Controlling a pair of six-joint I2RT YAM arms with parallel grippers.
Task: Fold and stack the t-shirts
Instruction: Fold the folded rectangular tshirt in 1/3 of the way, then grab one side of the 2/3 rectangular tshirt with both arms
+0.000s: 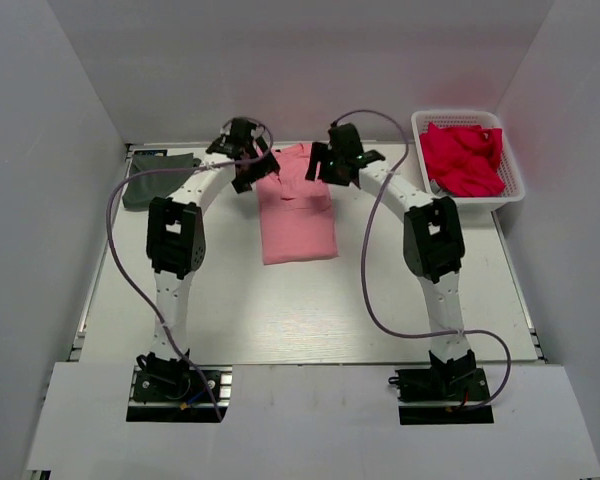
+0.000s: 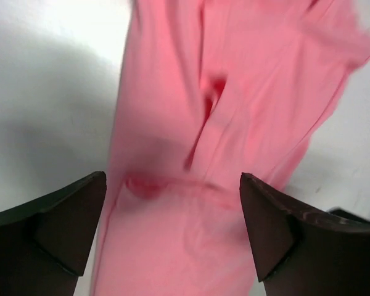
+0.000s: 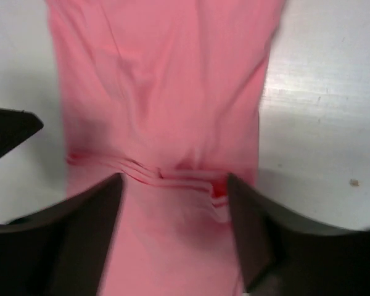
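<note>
Folding the pink tee (image 1: 298,215) crosswise looks to be the step in hand. It lies flat just past the table's middle, toward 12 o'clock, narrowed into a long strip with its sleeves tucked out of sight, so I judge the lengthwise folds done. The grey tee (image 1: 158,180) sits as a small folded square at 10 o'clock, well apart from the pink one, and reads as the base of the stack.

Both arms reach to the strip's far end. The left gripper (image 2: 172,179) hangs over its 11 o'clock corner with jaws spread wide, pink cloth showing between the fingers and nothing pinched. The right gripper (image 3: 174,179) hangs over the 1 o'clock corner, jaws likewise apart and empty, with a layered fold edge lying across the gap between them.

The next move probably calls for both to drop, pinch every layer at the near edge, and carry it evenly toward 12 o'clock. A missed layer or uneven pull would skew the fold. After that comes the carry to 10 o'clock.

Plain white walls (image 1: 310,60) box the space on three sides. The table (image 1: 310,310) is white and matte, with faint scuffs in the right wrist view. A white basket (image 1: 478,204) at 2 o'clock holds crumpled red cloth (image 1: 465,155).
</note>
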